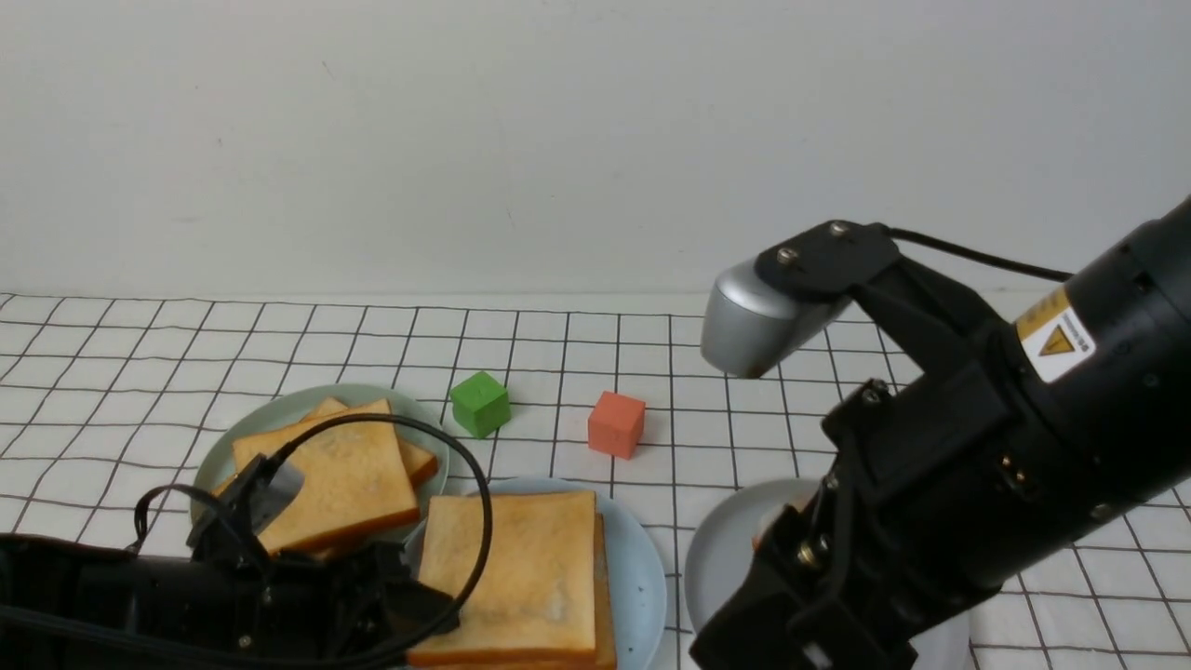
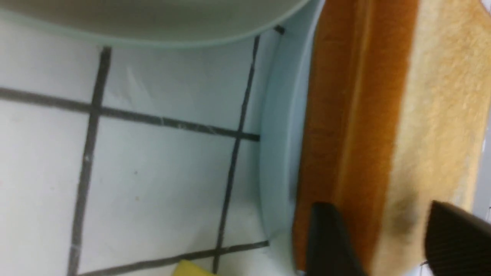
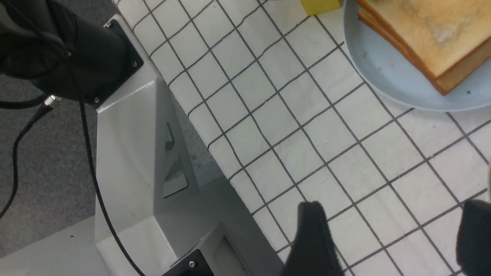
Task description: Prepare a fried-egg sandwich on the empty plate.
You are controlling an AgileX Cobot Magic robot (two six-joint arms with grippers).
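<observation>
Seemingly near done | two-slice sandwich (image 1: pixel 512 568) stacked on blue plate (image 1: pixel 642 577), front-centre of worktop (image 1: pixel 837 372), egg hidden if inside | left hand (image 2: pixel 381 214) spread astride its edge | right hand (image 3: pixel 393 205) spread, empty, apart | remaining: back off, check egg.

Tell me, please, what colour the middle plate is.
The middle plate is light blue, clearest in the front view.
</observation>
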